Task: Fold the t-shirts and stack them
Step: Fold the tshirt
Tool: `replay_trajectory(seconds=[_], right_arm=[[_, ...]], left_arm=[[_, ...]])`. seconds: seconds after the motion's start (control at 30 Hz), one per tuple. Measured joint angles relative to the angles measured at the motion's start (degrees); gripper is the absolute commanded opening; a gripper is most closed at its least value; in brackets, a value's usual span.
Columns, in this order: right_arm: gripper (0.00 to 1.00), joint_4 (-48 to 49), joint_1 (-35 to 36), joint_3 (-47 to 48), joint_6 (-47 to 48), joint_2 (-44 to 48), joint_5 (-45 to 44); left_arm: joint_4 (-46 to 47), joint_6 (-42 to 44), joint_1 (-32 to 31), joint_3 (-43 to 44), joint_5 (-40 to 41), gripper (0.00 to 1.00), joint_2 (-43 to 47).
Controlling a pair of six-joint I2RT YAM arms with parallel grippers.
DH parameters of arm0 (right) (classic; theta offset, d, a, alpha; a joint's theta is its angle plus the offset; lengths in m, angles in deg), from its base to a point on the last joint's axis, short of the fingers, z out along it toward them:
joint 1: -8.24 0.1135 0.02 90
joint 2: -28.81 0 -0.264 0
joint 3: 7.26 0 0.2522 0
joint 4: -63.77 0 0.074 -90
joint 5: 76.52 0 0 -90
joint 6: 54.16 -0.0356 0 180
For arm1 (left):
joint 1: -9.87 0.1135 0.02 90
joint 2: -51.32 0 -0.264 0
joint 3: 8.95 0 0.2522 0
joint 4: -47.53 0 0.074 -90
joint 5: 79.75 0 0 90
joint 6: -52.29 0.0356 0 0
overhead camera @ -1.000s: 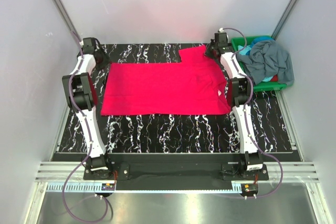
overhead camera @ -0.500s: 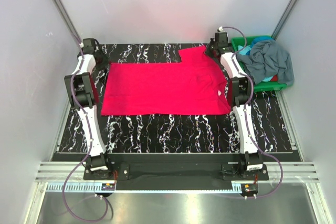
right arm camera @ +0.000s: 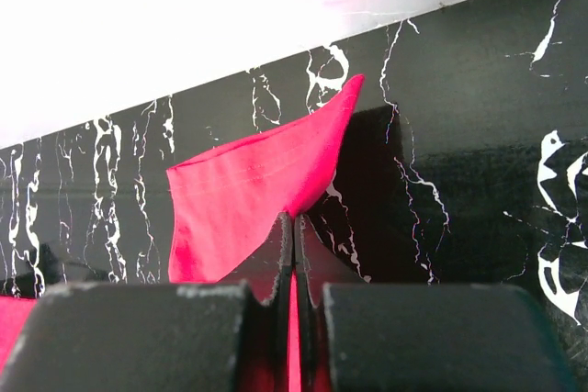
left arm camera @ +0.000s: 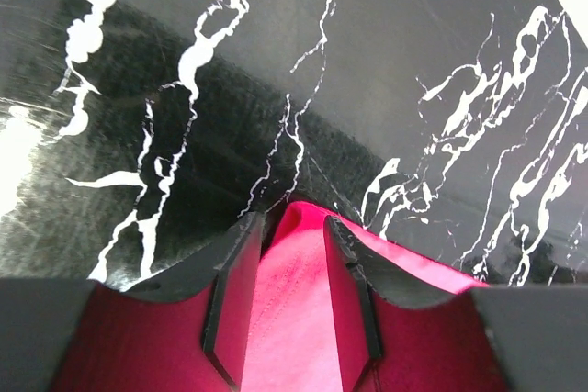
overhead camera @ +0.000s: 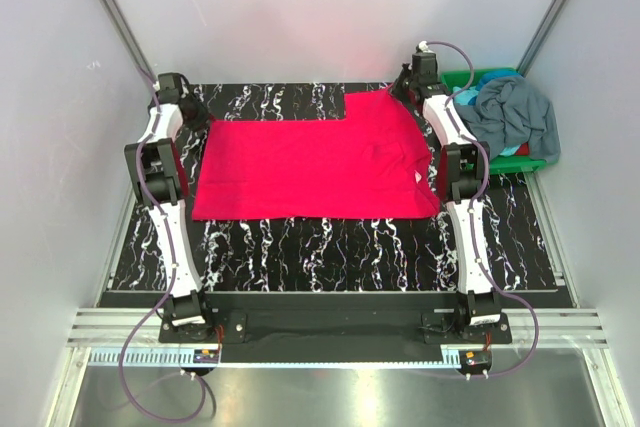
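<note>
The black, white-veined worktop (overhead camera: 330, 247) fills the floor of the cell; spread flat across its middle lies the magenta t-shirt (overhead camera: 310, 167), its long edges running left to right, one sleeve reaching toward the far right corner. At the far right, just beside the worktop's edge, stands a green bin (overhead camera: 537, 163); the slate grey-blue t-shirt (overhead camera: 515, 112) is heaped over it, crumpled, and a little of the light teal t-shirt (overhead camera: 466, 98) shows beneath its left side.

The right tool (overhead camera: 405, 85) is at the far right sleeve; in the right wrist view its fingers are pressed together on the magenta cloth (right arm camera: 257, 199), pinching it, and the sleeve stands up off the worktop in a folded peak. The left tool (overhead camera: 188, 112) is at the shirt's far left corner; in the left wrist view its fingers (left arm camera: 237, 300) stand partly spread, the corner of the magenta cloth (left arm camera: 289, 319) lying between them.
</note>
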Motion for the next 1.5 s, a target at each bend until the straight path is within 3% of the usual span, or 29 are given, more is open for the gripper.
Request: replay_trajectory(seconds=[0.17,0.3,0.93,1.27,1.5], right_arm=[[0.0,0.4,0.0,-0.6,0.0,0.0,0.5],[0.0,0.4,0.0,-1.6,0.5,0.3,0.9],[0.0,1.2,-1.7,-8.9,6.5,12.2,0.8],[0.0,2.1,-2.3,-17.2,8.6,16.3,1.0],[0.0,6.6,-2.3,-30.4,9.7,23.5,1.0]], left_arm=[[1.0,-0.4,0.0,-0.8,-0.8,0.32,0.0],[1.1,-0.7,0.0,-1.1,-1.0,0.0,0.0],[2.2,2.3,0.2,-4.3,-2.6,0.0,5.0],[5.4,3.8,1.0,-12.2,-3.6,0.0,11.3],[6.0,5.8,1.3,-17.7,-3.7,0.0,14.0]])
